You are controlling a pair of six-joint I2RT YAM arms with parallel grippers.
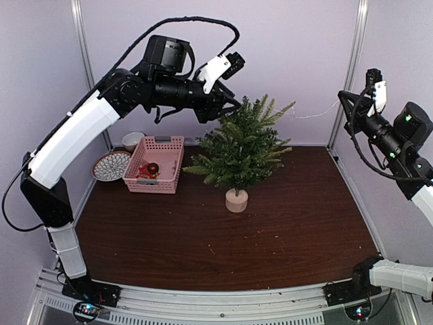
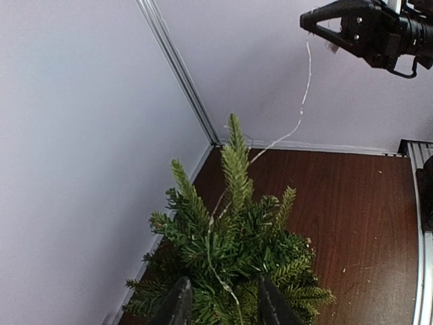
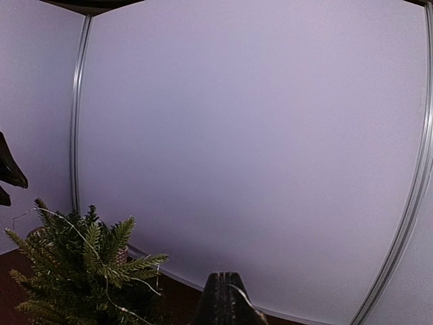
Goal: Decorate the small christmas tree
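The tree (image 1: 238,150) stands upright on its stump (image 1: 236,200) in the middle of the table (image 1: 284,230), just right of the pink basket (image 1: 157,162). The left claw (image 1: 237,103) is at the tree's top. The right claw (image 1: 342,95) is up high, well off to the right, and a thin string (image 1: 314,114) runs from it to the tree. From the left wrist, the left claw's fingers (image 2: 178,306) are spread apart over the tree, with needles and string between them. From the right wrist, the right claw (image 3: 226,298) is pressed together, pinching the string.
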